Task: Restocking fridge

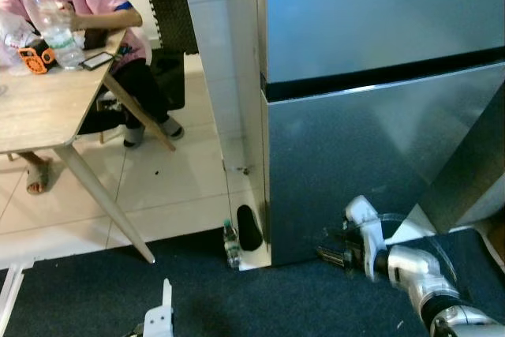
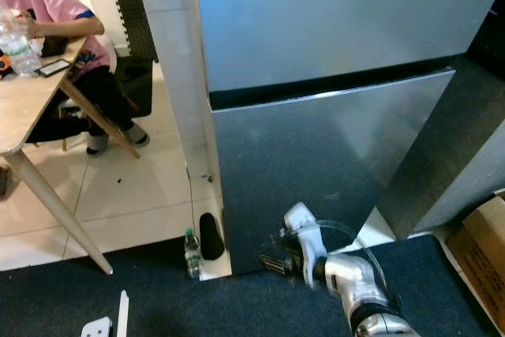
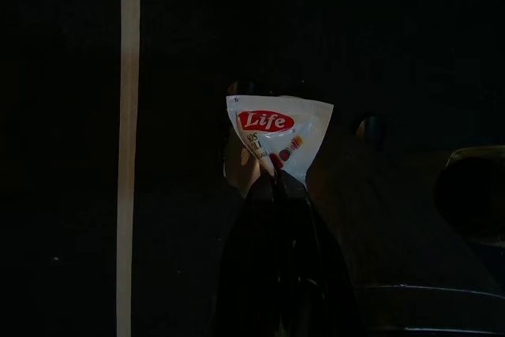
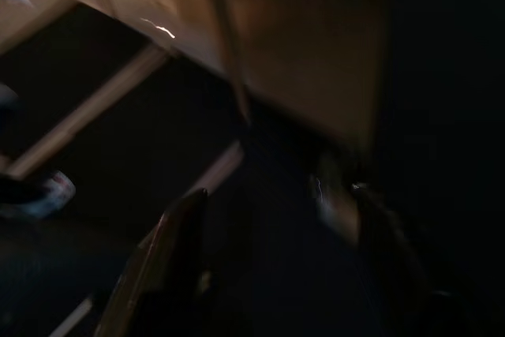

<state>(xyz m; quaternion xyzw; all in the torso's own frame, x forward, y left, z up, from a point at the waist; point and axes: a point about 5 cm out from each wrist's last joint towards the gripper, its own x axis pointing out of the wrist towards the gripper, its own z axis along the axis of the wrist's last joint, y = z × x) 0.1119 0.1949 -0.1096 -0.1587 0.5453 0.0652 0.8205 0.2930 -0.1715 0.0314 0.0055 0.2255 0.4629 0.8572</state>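
Your right gripper (image 1: pixel 335 254), fingers spread, sits at the fridge's (image 1: pixel 379 147) lower door, at twelve o'clock; your left gripper (image 3: pixel 276 187) pinches the sauce packet (image 3: pixel 278 133) down low

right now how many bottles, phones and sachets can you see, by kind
plastic bottles: 2, one on the table, one on the floor by the fridge
phones: 1, on the table
sachets: 1, a white Life sachet held in the left gripper
total: 4
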